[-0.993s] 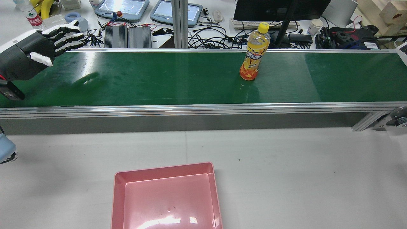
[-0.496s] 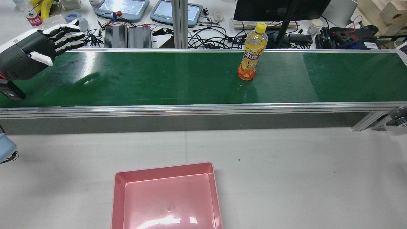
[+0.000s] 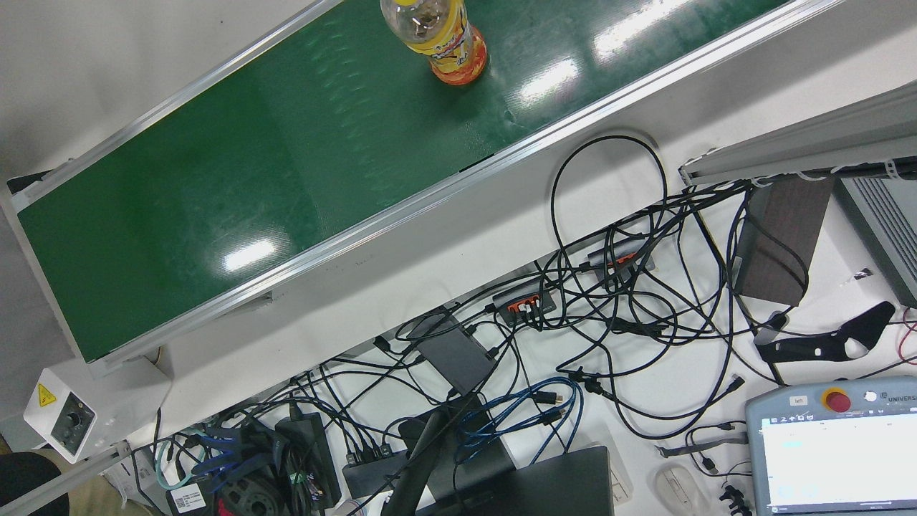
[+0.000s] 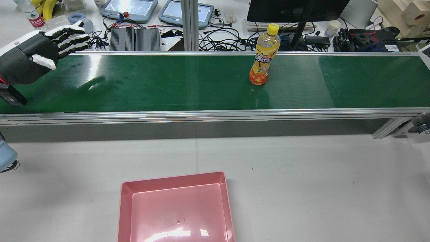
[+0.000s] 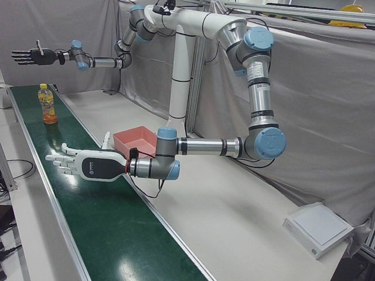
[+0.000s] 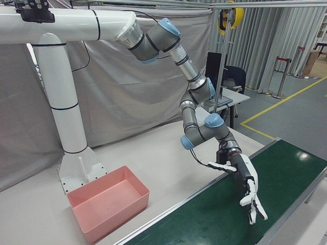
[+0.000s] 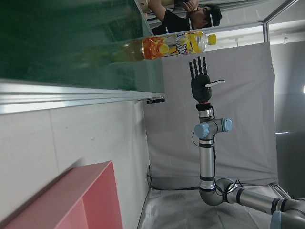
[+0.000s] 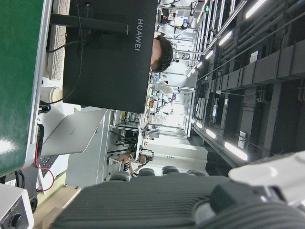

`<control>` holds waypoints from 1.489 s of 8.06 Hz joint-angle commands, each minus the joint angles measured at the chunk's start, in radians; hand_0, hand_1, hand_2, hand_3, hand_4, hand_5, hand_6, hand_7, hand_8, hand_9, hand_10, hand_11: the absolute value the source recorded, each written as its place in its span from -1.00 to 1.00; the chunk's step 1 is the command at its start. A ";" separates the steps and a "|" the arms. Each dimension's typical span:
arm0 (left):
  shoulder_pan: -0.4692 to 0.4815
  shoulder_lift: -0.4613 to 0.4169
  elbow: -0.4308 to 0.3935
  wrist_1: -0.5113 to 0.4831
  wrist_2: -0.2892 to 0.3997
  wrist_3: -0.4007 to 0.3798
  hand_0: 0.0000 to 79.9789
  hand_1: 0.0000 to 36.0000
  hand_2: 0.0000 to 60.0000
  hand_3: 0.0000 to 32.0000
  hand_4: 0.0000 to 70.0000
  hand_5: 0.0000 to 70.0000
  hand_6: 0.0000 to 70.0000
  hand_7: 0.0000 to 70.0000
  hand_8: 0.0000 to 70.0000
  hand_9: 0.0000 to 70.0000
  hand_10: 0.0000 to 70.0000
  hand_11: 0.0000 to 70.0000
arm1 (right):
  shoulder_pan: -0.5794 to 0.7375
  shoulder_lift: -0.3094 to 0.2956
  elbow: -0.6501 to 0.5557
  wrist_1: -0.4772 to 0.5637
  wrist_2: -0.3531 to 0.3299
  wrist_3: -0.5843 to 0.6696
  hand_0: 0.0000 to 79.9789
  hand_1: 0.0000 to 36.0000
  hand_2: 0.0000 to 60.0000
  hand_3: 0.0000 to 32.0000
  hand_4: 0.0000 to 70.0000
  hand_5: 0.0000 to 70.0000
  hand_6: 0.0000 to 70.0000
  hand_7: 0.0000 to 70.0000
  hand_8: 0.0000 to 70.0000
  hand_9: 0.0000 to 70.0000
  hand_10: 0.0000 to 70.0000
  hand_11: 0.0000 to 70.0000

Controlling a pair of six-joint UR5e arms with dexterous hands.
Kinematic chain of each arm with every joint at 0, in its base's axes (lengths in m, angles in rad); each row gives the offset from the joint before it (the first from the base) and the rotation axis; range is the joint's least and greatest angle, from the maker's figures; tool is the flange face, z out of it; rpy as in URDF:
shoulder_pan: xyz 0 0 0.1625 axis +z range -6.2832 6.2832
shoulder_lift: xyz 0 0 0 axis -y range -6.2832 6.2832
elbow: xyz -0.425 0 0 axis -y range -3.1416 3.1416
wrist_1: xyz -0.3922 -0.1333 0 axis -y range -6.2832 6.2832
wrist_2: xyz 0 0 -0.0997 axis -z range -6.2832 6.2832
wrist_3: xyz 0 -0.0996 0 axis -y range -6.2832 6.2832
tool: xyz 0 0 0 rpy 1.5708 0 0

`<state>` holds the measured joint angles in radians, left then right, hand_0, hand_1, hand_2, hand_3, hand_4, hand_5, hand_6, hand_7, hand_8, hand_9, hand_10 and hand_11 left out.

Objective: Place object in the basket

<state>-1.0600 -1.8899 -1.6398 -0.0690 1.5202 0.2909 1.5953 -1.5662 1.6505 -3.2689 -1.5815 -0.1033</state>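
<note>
Bottle: an orange drink bottle (image 4: 263,58) with a yellow cap stands upright on the green belt (image 4: 161,85). In the rear view it is right of centre and about midway across the belt. In the front view it sits at the top edge.
Basket: the pink basket (image 4: 125,211) rests on the white table (image 4: 302,174), at the bottom of the rear view and left of centre. It is on the near side of the belt, well apart from the bottle.
Left hand: the left hand (image 4: 40,50) hangs over the belt at the upper left of the rear view. Its fingers are stretched out and spread, and it holds nothing. It is far to the left of the bottle.
Right hand: the right hand (image 5: 29,56) is at the upper left of the left-front view, raised above the belt's far end. Its fingers are straight and apart around nothing, and the bottle stands on the belt below and just to its right.
Background: a dark monitor (image 4: 295,10) and tangled cables (image 4: 228,43) lie behind the belt.
</note>
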 commanded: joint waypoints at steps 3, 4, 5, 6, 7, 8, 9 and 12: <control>0.000 0.000 0.000 0.000 0.000 -0.001 0.21 -0.64 -1.00 -0.69 -0.61 -0.16 -0.92 -0.96 -0.70 -0.70 -0.77 -0.63 | 0.000 0.000 -0.002 0.000 0.000 -0.001 -1.00 -1.00 -1.00 -1.00 -1.00 -1.00 -1.00 -1.00 -1.00 -1.00 -1.00 -1.00; 0.000 -0.002 0.000 0.000 0.000 -0.001 0.21 -0.65 -1.00 -0.69 -0.61 -0.15 -0.92 -0.96 -0.69 -0.69 -0.76 -0.63 | 0.000 0.000 0.000 0.000 0.000 0.001 -1.00 -1.00 -1.00 -1.00 -1.00 -1.00 -1.00 -1.00 -1.00 -1.00 -1.00 -1.00; 0.000 -0.002 0.000 0.000 0.000 -0.001 0.21 -0.65 -1.00 -0.70 -0.61 -0.16 -0.92 -0.96 -0.69 -0.69 -0.76 -0.63 | 0.000 0.000 0.002 0.000 0.000 0.001 -1.00 -1.00 -1.00 -1.00 -1.00 -1.00 -1.00 -1.00 -1.00 -1.00 -1.00 -1.00; -0.002 -0.003 -0.002 0.000 0.000 -0.004 0.21 -0.64 -1.00 -0.66 -0.62 -0.17 -0.93 -0.96 -0.70 -0.70 -0.76 -0.63 | 0.000 0.000 0.003 0.000 0.000 0.001 -1.00 -1.00 -1.00 -1.00 -1.00 -1.00 -1.00 -1.00 -1.00 -1.00 -1.00 -1.00; -0.002 -0.003 -0.006 0.000 0.000 -0.006 0.22 -0.65 -1.00 -0.67 -0.61 -0.16 -0.93 -0.95 -0.70 -0.70 -0.77 -0.64 | 0.000 0.000 0.003 0.000 0.000 -0.001 -1.00 -1.00 -1.00 -1.00 -1.00 -1.00 -1.00 -1.00 -1.00 -1.00 -1.00 -1.00; -0.002 -0.003 -0.006 0.000 0.000 -0.006 0.21 -0.65 -1.00 -0.66 -0.62 -0.17 -0.93 -0.96 -0.70 -0.70 -0.77 -0.64 | 0.000 0.000 0.003 0.000 0.000 0.001 -1.00 -1.00 -1.00 -1.00 -1.00 -1.00 -1.00 -1.00 -1.00 -1.00 -1.00 -1.00; -0.002 -0.009 -0.009 0.002 0.002 -0.006 0.22 -0.65 -1.00 -0.64 -0.62 -0.17 -0.93 -0.96 -0.71 -0.71 -0.77 -0.63 | 0.000 0.000 0.003 0.000 0.000 0.001 -1.00 -1.00 -1.00 -1.00 -1.00 -1.00 -1.00 -1.00 -1.00 -1.00 -1.00 -1.00; -0.002 -0.009 -0.009 0.002 0.002 -0.004 0.22 -0.66 -1.00 -0.66 -0.63 -0.15 -0.93 -0.96 -0.69 -0.69 -0.76 -0.63 | 0.000 0.000 0.000 0.000 0.000 -0.001 -1.00 -1.00 -1.00 -1.00 -1.00 -1.00 -1.00 -1.00 -1.00 -1.00 -1.00 -1.00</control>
<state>-1.0611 -1.8983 -1.6485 -0.0682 1.5205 0.2859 1.5953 -1.5662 1.6532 -3.2689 -1.5815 -0.1039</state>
